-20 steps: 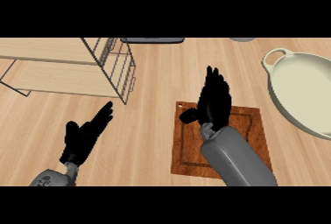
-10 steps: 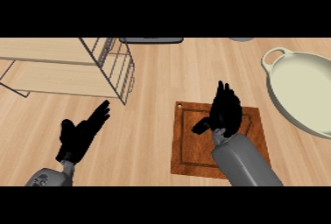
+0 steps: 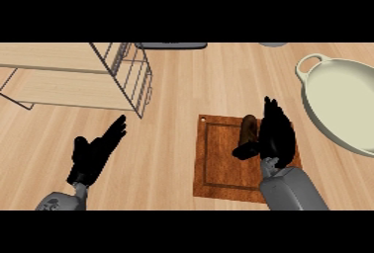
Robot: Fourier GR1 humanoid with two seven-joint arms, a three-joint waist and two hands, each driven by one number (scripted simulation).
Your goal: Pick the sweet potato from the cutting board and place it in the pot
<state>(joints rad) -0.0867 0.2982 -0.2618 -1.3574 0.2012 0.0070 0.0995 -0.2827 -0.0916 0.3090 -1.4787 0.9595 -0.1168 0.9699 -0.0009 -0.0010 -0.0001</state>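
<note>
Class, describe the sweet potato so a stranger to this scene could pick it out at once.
Find the brown cutting board on the wooden counter, left of the cream pot. Near its upper right lies the sweet potato, beside the right hand. It is the only small, dark brown, elongated thing there.

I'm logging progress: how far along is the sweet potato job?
Done: nothing delivered; the pot shows no sweet potato. In hand: the right hand sits over the cutting board beside the sweet potato, not visibly gripping. Left hand rests open. Left: grasp, carry, place.
</note>
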